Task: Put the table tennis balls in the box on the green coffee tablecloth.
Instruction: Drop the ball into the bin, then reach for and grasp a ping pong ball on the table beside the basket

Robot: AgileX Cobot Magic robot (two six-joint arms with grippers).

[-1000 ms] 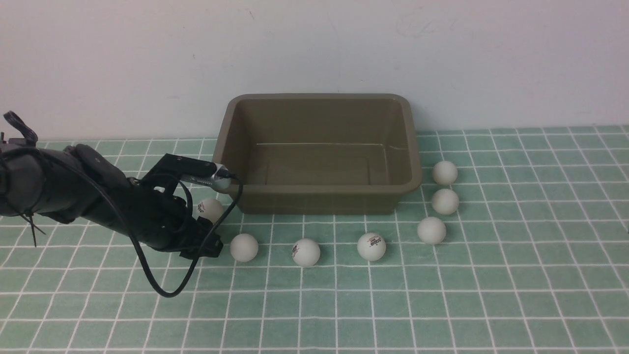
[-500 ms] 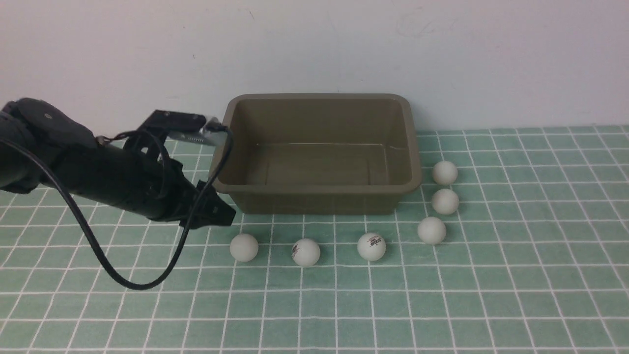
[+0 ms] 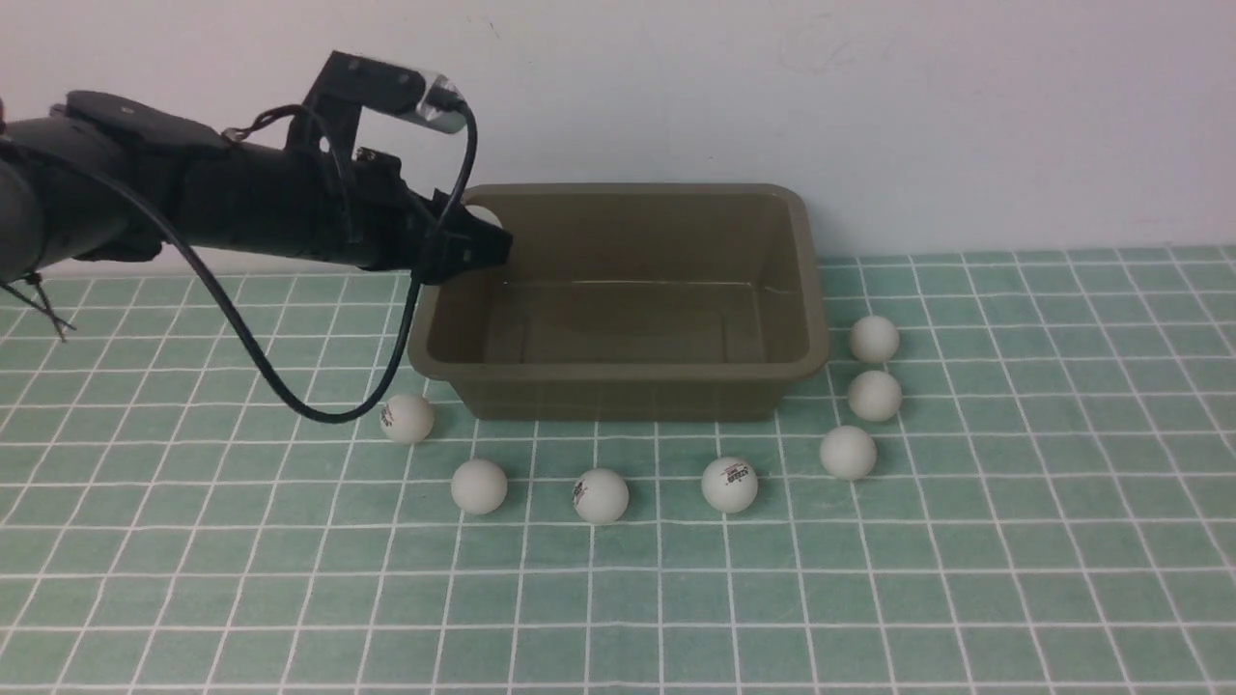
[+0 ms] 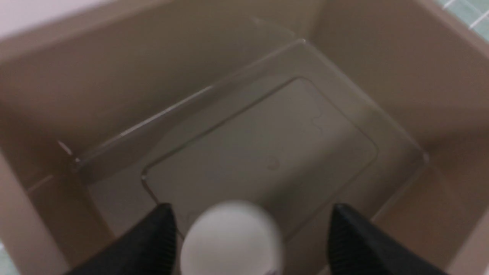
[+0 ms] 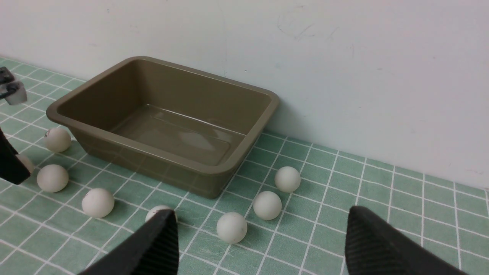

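Now, left tool (image 4: 252, 214) apart (right tool (image 5: 261, 212) likewise), one white ball (image 4: 231, 238) between, above the box (image 4: 114, 76) floor.

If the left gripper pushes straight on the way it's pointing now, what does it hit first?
The white ball, apparently loose between the fingers of the open left gripper; past it, probably the floor of the box. Depth is hard to judge.

Inside of an olive-brown box (image 4: 382, 76), viewed from above: sloping walls, glossy floor with a rounded rectangular outline. Blurred white ball (image 4: 231, 238) between the black fingers (image 4: 153, 244) of the left gripper (image 4: 250, 214), jaws spread, clear gap on one side. Sliver of green checked cloth (image 4: 473, 11) beyond the rim.
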